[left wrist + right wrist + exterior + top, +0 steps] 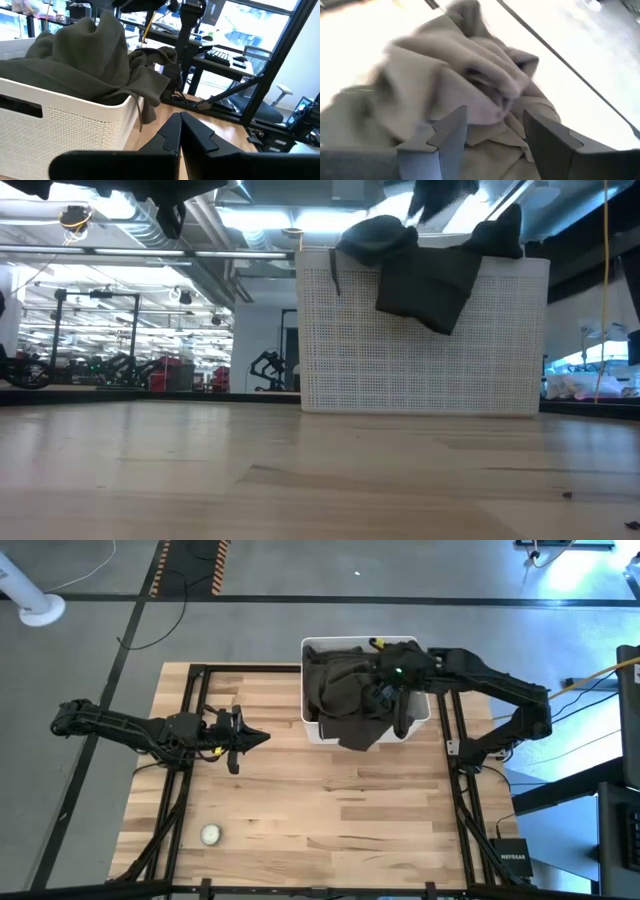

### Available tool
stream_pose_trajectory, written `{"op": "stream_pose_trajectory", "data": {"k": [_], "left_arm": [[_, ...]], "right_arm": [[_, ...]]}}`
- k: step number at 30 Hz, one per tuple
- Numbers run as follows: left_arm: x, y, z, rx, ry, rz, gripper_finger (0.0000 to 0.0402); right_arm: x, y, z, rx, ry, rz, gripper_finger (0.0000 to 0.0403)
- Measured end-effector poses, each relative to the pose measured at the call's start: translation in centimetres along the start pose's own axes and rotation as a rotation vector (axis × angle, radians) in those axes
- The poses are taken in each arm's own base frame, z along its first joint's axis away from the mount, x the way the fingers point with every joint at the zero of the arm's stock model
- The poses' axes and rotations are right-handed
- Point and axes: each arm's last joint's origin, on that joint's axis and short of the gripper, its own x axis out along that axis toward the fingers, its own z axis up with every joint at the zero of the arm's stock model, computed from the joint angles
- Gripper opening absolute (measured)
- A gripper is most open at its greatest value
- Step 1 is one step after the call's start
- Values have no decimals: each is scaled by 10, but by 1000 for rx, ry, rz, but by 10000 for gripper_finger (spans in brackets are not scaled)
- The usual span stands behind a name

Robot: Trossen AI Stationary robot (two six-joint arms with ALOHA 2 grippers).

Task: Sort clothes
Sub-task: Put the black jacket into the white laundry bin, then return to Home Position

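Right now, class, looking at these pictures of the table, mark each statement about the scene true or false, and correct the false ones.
1. A dark garment hangs over the white basket's rim. True.
2. The right gripper is over the basket. True.
3. The left gripper is holding a garment. False: its fingers are shut on nothing, over bare table.
4. The small white ball is inside the basket. False: it lies on the table, near the front left.
5. The right gripper's fingers are shut. False: they are apart above the fabric.

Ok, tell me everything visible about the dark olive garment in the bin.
The dark olive garment is soft, crumpled fabric heaped in the white perforated bin at the table's far edge. A flap hangs over the bin's near rim. The right gripper is directly above it, fingers open.
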Motion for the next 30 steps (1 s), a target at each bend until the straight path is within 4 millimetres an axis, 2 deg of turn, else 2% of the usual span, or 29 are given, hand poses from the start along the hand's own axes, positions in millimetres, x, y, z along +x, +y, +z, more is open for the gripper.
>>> {"op": "stream_pose_trajectory", "data": {"k": [2, 6, 10, 14, 19, 23, 27, 30], "left_arm": [[0, 0, 0, 0, 0, 0, 0], [0, -1, 0, 23, 2, -4, 0], [-1, -2, -1, 49, 4, -13, 0], [-1, -5, -1, 96, 8, -37, 0], [-2, -5, -5, 129, 0, -46, 0], [-2, -2, -16, 152, -3, -47, 0], [-3, 0, -25, 183, -32, -73, 0], [-3, -1, -25, 208, -37, -101, 0]], "right_arm": [[-16, 7, 0, -15, -44, 44, 211], [-45, 27, -14, -98, -93, 148, 205], [-68, 49, -42, -194, -148, 275, 192], [-78, 61, -85, -235, -207, 436, 167], [-66, 56, -143, -178, -332, 589, 114], [-44, 44, -182, -134, -466, 700, 65], [-17, 35, -208, -116, -555, 814, 17], [-6, 27, -225, -123, -622, 902, 9]]}}
